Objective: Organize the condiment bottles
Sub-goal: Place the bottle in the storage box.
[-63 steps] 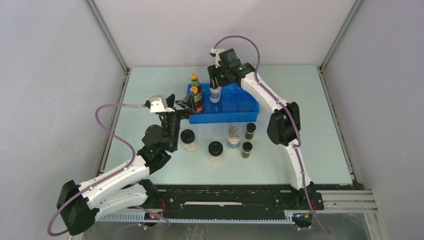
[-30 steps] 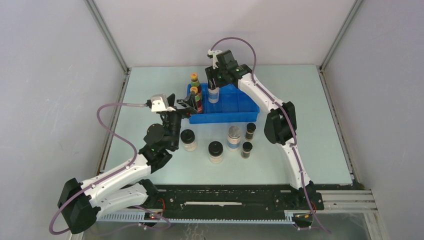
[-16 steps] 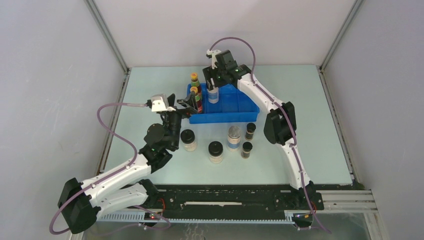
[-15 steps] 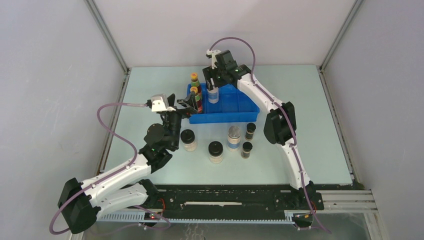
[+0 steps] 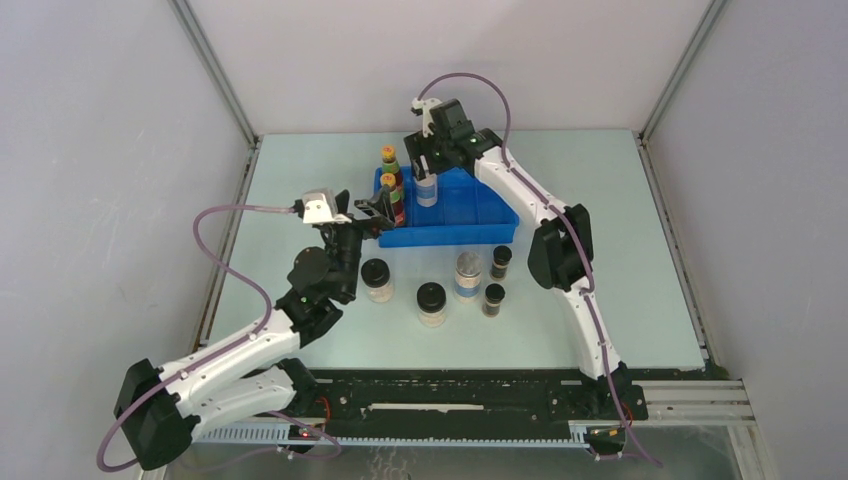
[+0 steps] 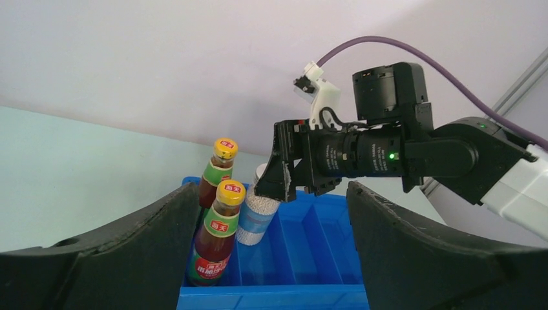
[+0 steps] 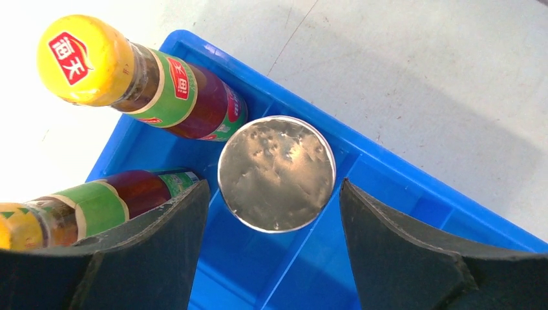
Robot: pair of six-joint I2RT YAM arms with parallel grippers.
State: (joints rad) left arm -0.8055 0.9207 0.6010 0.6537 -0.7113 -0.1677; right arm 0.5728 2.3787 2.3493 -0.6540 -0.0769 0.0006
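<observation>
The blue tray (image 5: 460, 238) sits mid-table. The left gripper (image 6: 273, 187) gapes wide at its near-left corner, holding nothing. Two red bottles (image 6: 216, 239) stand in the left slot. The silver jar (image 7: 276, 173) stands in the next, straddled by the right gripper (image 7: 274, 183) — fingers spread, slim gaps either side.

Top view: bright, even, diffuse light; shadows on the table (image 5: 620, 300) faint and soft; sharp throughout.
Left wrist view: left fingers (image 6: 129, 258) dark, underexposed, soft-edged; red-labelled bottles (image 6: 213, 242) between them crisp; wall (image 6: 129, 51) beyond their tips pale, flat.
Right wrist view: silver lid (image 7: 276, 173) between the right fingers (image 7: 400, 258) carries a dull mottled sheen; table beyond their tips washed near white at upper left; yellow cap (image 7: 84, 58) slightly glossy; the fingers themselves black, surface detail lost.
</observation>
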